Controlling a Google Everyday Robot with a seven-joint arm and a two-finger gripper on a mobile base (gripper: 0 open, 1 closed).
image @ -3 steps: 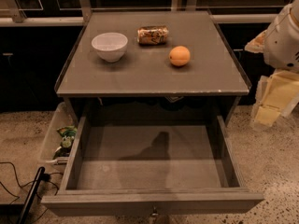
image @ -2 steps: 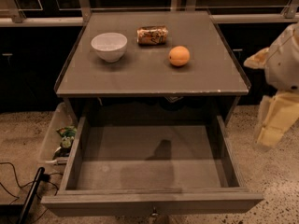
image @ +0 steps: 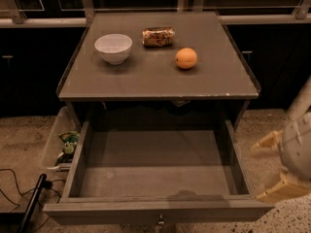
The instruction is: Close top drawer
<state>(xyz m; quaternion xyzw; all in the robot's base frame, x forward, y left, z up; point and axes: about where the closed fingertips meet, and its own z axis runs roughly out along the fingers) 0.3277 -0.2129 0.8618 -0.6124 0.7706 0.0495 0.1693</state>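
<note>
The top drawer [image: 155,208] of the grey cabinet is pulled far out toward the camera. Its deep tray [image: 155,164] is empty, and its small round knob [image: 160,222] shows at the bottom edge of the view. My gripper [image: 273,168] is at the right edge, beside the drawer's right front corner and apart from it. Its two cream fingers [image: 266,141] are spread open with nothing between them. The pale arm body [image: 297,144] rises behind the gripper.
On the cabinet top [image: 223,76] stand a white bowl [image: 113,47], a can lying on its side [image: 158,36] and an orange [image: 186,58]. A clear bin [image: 54,144] with a green item sits on the floor at the left. Black cables [image: 30,203] lie at the bottom left.
The arm and gripper have moved down along the right edge, from beside the cabinet top to the level of the drawer's front corner. The drawer has not moved.
</note>
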